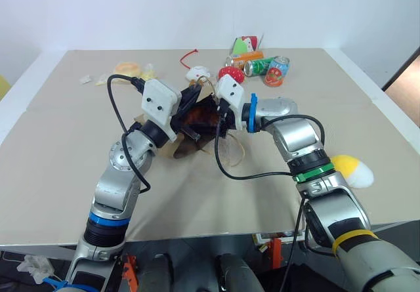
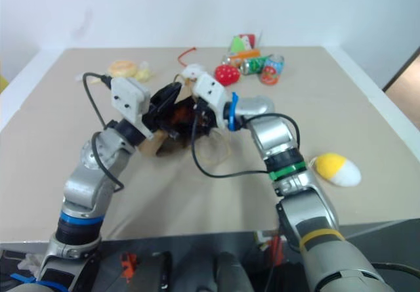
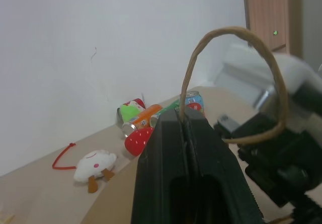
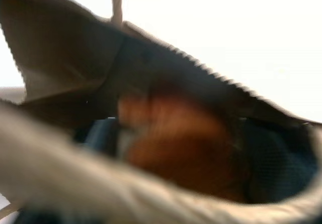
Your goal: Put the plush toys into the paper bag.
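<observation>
While the paper bag (image 1: 190,125) is held up above the middle of the desk (image 1: 59,167), its mouth is seen in the left eye view between the two tools. The left tool (image 1: 191,111) is at the bag's upper edge, and a reddish-brown plush toy (image 1: 200,116) can be made out inside the opening. The right tool (image 1: 220,123) is placed at the mouth of the bag from the other side; its fingers are spread. One tan cord handle (image 1: 231,149) hangs loose below the bag. A yellow plush toy with a white end (image 1: 352,170) lies on the desk near the right edge, well apart from the bag. Near the far edge a strawberry plush (image 1: 230,75), a white plush with a red cord (image 1: 197,73) and several drink cans (image 1: 266,65) are grouped.

From the left wrist view, the black fingers (image 3: 171,153) are seen pressed together on the base of a cord handle loop (image 3: 236,48), which arches upward. The right arm's tool body (image 3: 282,153) is seen just beside it.

From the right wrist view, the bag's serrated paper rim (image 4: 201,68) is seen close up, and a blurred reddish-brown mass (image 4: 176,143) lies inside the bag.
</observation>
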You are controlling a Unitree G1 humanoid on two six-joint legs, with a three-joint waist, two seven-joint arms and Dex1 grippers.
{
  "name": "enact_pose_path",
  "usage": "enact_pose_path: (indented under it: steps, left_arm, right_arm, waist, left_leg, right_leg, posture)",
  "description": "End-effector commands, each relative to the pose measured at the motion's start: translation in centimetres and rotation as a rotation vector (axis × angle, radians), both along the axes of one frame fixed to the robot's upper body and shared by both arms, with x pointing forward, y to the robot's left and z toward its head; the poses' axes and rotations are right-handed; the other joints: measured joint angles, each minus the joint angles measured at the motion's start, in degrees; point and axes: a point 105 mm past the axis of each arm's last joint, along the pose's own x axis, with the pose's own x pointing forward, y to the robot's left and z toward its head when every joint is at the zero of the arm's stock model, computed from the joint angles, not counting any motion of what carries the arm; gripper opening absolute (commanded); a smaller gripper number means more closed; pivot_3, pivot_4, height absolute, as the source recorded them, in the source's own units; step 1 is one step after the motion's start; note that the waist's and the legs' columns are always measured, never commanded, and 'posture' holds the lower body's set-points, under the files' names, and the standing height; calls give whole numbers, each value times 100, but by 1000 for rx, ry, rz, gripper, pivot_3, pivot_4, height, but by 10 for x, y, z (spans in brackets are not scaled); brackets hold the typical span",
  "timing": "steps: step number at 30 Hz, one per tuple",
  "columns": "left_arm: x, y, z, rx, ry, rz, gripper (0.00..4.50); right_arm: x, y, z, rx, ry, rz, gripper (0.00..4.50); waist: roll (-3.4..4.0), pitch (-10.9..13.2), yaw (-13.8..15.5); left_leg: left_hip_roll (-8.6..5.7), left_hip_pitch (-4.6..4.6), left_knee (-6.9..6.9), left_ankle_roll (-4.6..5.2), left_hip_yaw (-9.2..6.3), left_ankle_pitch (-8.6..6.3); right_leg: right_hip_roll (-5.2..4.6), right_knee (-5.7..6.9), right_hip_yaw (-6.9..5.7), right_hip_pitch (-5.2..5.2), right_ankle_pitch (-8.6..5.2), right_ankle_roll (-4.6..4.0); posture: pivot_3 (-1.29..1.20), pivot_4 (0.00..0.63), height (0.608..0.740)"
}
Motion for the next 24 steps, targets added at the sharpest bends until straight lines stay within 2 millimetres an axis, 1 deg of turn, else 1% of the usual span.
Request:
enact_pose_path:
  steps: [1, 4, 6, 7, 9, 11, 12, 13, 14, 16, 18, 21, 24]
  left_arm:
    - [-4, 7, 12, 5, -57, 20, 0]
    - [-2, 11, 11, 13, -56, 32, 0]
    - [1, 14, 11, 20, -54, 41, 0]
    - [1, 14, 11, 24, -54, 42, 0]
    - [2, 15, 11, 28, -55, 42, 0]
    - [3, 15, 11, 30, -56, 41, 0]
    - [3, 15, 11, 31, -55, 41, 0]
    - [3, 15, 10, 32, -54, 42, 0]
    - [3, 15, 9, 32, -53, 41, 0]
    - [4, 14, 8, 31, -49, 38, 0]
    - [3, 12, 6, 30, -46, 32, 0]
    - [3, 9, 5, 29, -44, 26, 0]
    - [3, 9, 5, 29, -44, 25, 0]
  right_arm:
    - [-16, -25, 25, 72, -20, 29, 4460]
    - [-28, -46, 33, 122, 16, 33, 4460]
    - [-32, -82, 36, 152, 68, -41, 4460]
    - [-32, -103, 35, 149, 84, -100, 4460]
    - [-31, -140, 31, 117, 91, -218, 4460]
    - [-32, -180, 23, 83, 113, -360, 4460]
    - [-34, -197, 18, 57, 122, -416, 4460]
    - [-39, -217, 9, 19, 141, -480, 4460]
    - [-45, -232, 2, -10, 168, -523, 4460]
    - [-55, -257, -11, -59, 205, -600, 4460]
    - [-62, -279, -24, -95, 227, -691, 4460]
    - [-69, -303, -44, -127, 263, -792, 4460]
    - [-74, -318, -61, -163, 299, -856, 4460]
  waist:
    - [0, 0, 15]
    - [0, 0, 17]
    - [0, 0, 13]
    - [0, 0, 15]
    - [-1, 0, 63]
    - [-1, 0, 66]
    - [-1, 0, 67]
    - [-1, 0, 66]
    - [-1, 0, 62]
    - [0, 0, 34]
    - [0, 0, 7]
    - [0, 0, -7]
    - [0, 0, -5]
  left_leg:
    - [0, 0, 0, 0, 0, 0]
    - [-1, -2, 0, 0, -4, 0]
    - [-1, -3, 0, 0, -3, 0]
    - [-1, -2, 1, 0, -3, 0]
    - [-4, -3, 1, 0, -7, 0]
    - [-7, -4, 1, 0, -4, -1]
    - [-8, -2, 1, 0, 0, -1]
    - [-9, -1, 1, 0, 2, -2]
    - [-9, -1, 1, 1, 3, -2]
    - [-9, 2, 0, 2, 6, -3]
    - [-8, 6, 0, 3, 7, -3]
    - [-8, 10, 6, 3, 10, -3]
    - [-9, 11, 12, 3, 10, -2]
  right_leg:
    - [0, 0, 0, 0, -1, -1]
    - [-1, 0, -3, 2, -4, -5]
    - [-1, -2, -2, 1, -12, -17]
    - [-1, -2, -2, 1, -12, -18]
    - [-3, -2, -5, 4, -16, -22]
    - [-9, -6, -3, 4, -18, -22]
    - [-10, -6, -1, 3, -18, -22]
    - [-12, -9, -1, 5, -18, -22]
    - [-13, -10, 1, 4, -18, -22]
    - [-13, -9, 2, 3, -19, -20]
    - [-11, -8, 3, 4, -19, -19]
    - [-11, -7, 7, 5, -15, -12]
    - [-11, -7, 8, 8, -13, -10]
  posture:
    - [0, 150, 740]
    - [0, 150, 740]
    - [0, 150, 740]
    - [0, 150, 740]
    - [0, 150, 740]
    - [0, 150, 740]
    - [0, 150, 740]
    - [0, 150, 740]
    - [0, 150, 740]
    - [0, 150, 740]
    - [0, 150, 740]
    - [0, 150, 740]
    - [0, 150, 740]
